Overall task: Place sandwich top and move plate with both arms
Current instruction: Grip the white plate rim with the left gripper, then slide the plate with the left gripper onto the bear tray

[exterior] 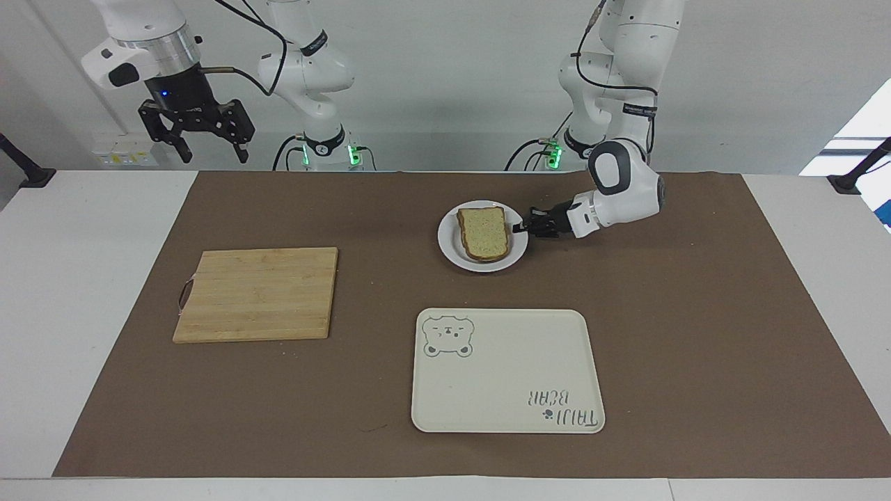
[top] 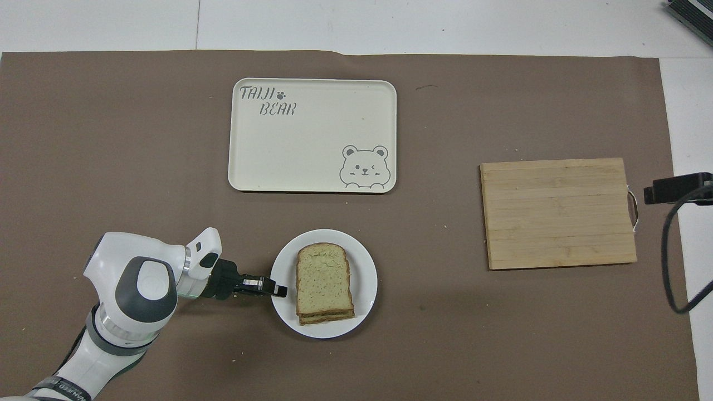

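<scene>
white plate (exterior: 450, 245) with the sandwich top (exterior: 485, 232) stacked on it, near the robots, rim pinched by the left claw (exterior: 518, 227).
keep it level, slide gently toward the bear tray (exterior: 507, 370); right claw (exterior: 209, 142) waits wide open above the desk's edge.

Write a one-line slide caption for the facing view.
Left gripper shut on the plate rim, sandwich top in place.

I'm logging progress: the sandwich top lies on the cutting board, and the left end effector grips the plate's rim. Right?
Not quite. The sandwich top lies on the stacked sandwich on the plate, not on the cutting board, which the overhead view shows bare. The left end effector does grip the plate's rim.
</scene>
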Motion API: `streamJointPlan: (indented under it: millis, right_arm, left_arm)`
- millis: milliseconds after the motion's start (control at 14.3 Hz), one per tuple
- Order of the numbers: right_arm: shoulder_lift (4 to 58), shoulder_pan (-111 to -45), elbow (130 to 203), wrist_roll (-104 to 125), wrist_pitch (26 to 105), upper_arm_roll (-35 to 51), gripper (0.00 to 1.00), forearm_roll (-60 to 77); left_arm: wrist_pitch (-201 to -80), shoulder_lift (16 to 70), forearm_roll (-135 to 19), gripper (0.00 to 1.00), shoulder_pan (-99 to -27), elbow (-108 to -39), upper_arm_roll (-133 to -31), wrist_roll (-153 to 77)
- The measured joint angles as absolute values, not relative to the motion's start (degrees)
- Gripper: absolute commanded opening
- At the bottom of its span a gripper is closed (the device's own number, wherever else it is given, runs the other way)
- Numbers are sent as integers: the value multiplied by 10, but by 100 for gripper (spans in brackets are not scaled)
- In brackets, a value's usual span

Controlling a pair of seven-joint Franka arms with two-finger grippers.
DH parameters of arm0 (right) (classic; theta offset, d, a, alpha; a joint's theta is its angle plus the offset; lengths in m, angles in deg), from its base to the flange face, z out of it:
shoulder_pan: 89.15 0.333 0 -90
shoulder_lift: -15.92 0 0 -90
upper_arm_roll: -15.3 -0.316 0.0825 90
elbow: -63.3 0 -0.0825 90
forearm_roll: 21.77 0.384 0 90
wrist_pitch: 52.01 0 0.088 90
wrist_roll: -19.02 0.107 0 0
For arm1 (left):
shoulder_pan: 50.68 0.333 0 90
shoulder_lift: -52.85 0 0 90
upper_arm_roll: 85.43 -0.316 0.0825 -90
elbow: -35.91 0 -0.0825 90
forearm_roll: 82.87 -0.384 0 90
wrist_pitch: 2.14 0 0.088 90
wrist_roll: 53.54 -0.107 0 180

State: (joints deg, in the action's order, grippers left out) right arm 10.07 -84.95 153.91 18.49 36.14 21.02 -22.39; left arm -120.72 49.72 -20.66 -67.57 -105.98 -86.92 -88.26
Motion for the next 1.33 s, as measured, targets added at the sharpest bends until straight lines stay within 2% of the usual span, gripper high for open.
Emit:
streamJointPlan:
  millis: [489,1328]
  right_arm:
    - [101,-850,1539,185,361,210,100,-224]
    - [101,-849,1539,185,361,210,100,-224]
  left_arm:
    - [-1166,497,-199,0,-644,-1049,-870,-887]
    - [-1117,486,-199,0,-605,-966,-871,-931]
